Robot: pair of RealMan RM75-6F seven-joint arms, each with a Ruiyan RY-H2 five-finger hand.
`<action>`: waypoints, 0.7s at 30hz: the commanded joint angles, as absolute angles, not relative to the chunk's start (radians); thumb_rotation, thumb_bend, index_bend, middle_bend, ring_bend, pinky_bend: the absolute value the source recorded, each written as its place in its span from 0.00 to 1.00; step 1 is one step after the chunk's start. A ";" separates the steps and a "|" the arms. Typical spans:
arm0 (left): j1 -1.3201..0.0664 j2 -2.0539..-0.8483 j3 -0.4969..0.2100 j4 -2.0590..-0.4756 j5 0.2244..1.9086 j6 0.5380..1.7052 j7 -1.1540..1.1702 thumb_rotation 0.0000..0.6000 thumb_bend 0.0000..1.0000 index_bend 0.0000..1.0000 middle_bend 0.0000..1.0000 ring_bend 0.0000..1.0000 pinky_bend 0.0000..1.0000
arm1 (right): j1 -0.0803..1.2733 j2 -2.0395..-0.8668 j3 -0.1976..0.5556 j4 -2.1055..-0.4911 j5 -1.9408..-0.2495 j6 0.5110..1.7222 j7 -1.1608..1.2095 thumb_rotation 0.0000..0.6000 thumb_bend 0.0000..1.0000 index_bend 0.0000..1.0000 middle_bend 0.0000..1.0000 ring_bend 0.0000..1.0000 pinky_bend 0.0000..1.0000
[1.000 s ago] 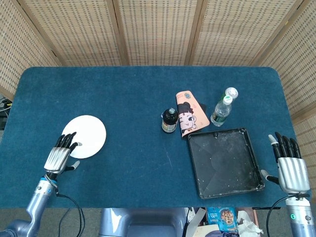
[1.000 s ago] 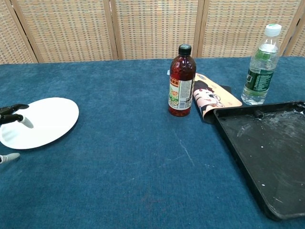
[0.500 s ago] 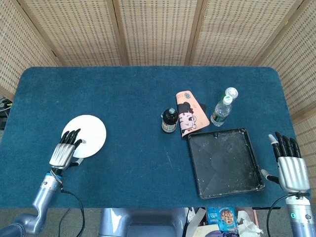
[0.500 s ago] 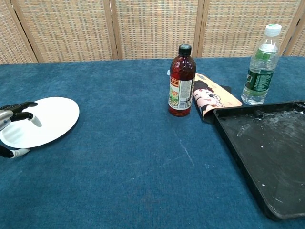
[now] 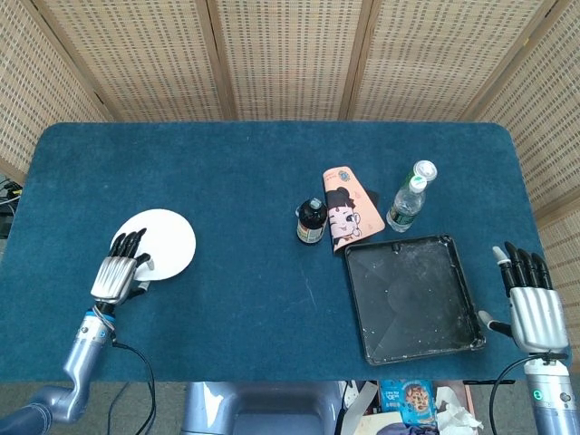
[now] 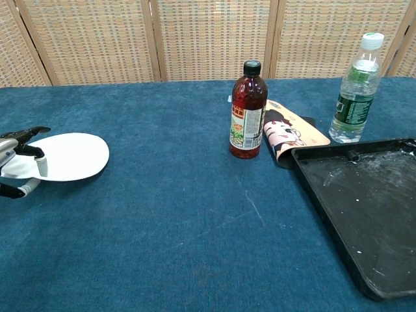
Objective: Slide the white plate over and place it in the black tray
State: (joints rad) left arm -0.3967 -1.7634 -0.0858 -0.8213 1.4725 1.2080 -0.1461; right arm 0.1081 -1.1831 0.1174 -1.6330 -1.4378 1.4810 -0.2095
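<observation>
The white plate [image 5: 168, 240] [image 6: 75, 156] lies at the left of the blue table, its near-left edge raised a little off the cloth. My left hand [image 5: 120, 272] [image 6: 16, 159] grips that edge, fingers on top and thumb under the rim. The black tray [image 5: 412, 299] [image 6: 364, 214] sits at the front right with nothing in it but white specks. My right hand [image 5: 535, 304] hangs open off the table's right edge, beside the tray; the chest view does not show it.
A brown bottle [image 5: 311, 220] [image 6: 247, 110], a pink cartoon packet [image 5: 344, 208] [image 6: 289, 133] and a clear water bottle [image 5: 408, 199] [image 6: 354, 91] stand just behind the tray's far edge. Bare blue cloth runs between plate and tray. A wicker screen backs the table.
My left hand moved forward onto the plate's near-left edge and took hold of it; that edge has lifted, so the plate looks flatter in the chest view. The right hand stayed still.
</observation>
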 commanded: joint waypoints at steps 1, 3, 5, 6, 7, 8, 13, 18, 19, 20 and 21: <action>-0.397 -1.791 -0.092 -0.777 1.492 1.265 -0.196 1.00 0.50 0.69 0.00 0.00 0.00 | 0.108 -1.183 0.116 -1.633 -1.439 1.482 -0.209 1.00 0.00 0.00 0.00 0.00 0.00; -0.397 -1.802 -0.094 -0.755 1.503 1.300 -0.227 1.00 0.50 0.72 0.00 0.00 0.00 | 0.108 -1.184 0.115 -1.633 -1.442 1.483 -0.210 1.00 0.00 0.00 0.00 0.00 0.00; -0.397 -1.809 -0.096 -0.736 1.515 1.338 -0.263 1.00 0.50 0.74 0.00 0.00 0.00 | 0.109 -1.185 0.114 -1.633 -1.443 1.483 -0.212 1.00 0.00 0.00 0.00 0.00 0.00; -0.397 -1.810 -0.097 -0.730 1.519 1.353 -0.276 1.00 0.50 0.74 0.00 0.00 0.00 | 0.109 -1.185 0.113 -1.633 -1.444 1.483 -0.213 1.00 0.00 0.00 0.00 0.00 0.00; -0.397 -1.809 -0.098 -0.726 1.525 1.370 -0.288 1.00 0.50 0.75 0.00 0.00 0.00 | 0.109 -1.186 0.113 -1.633 -1.444 1.483 -0.214 1.00 0.00 0.00 0.00 0.00 0.00; -0.397 -1.806 -0.098 -0.726 1.531 1.387 -0.301 1.00 0.50 0.75 0.00 0.00 0.00 | 0.109 -1.187 0.112 -1.633 -1.444 1.483 -0.215 1.00 0.00 0.00 0.00 0.00 0.00; -0.399 -1.781 -0.094 -0.750 1.578 1.496 -0.359 1.00 0.50 0.78 0.00 0.00 0.00 | 0.109 -1.189 0.110 -1.634 -1.447 1.484 -0.220 1.00 0.00 0.00 0.00 0.00 0.00; -0.412 -1.740 -0.085 -0.824 1.625 1.564 -0.368 1.00 0.50 0.79 0.00 0.00 0.00 | 0.109 -1.191 0.109 -1.635 -1.448 1.485 -0.224 1.00 0.00 0.00 0.00 0.00 0.00; -0.418 -1.730 -0.082 -0.844 1.635 1.568 -0.363 1.00 0.50 0.79 0.00 0.00 0.00 | 0.109 -1.191 0.109 -1.635 -1.448 1.485 -0.225 1.00 0.00 0.00 0.00 0.00 0.00; -0.426 -1.718 -0.076 -0.869 1.650 1.574 -0.358 1.00 0.50 0.79 0.00 0.00 0.00 | 0.109 -1.191 0.109 -1.635 -1.448 1.486 -0.226 1.00 0.00 0.00 0.00 0.00 0.00; -0.432 -1.710 -0.071 -0.888 1.663 1.579 -0.356 1.00 0.50 0.79 0.00 0.00 0.00 | 0.109 -1.191 0.109 -1.635 -1.448 1.487 -0.227 1.00 0.00 0.00 0.00 0.00 0.00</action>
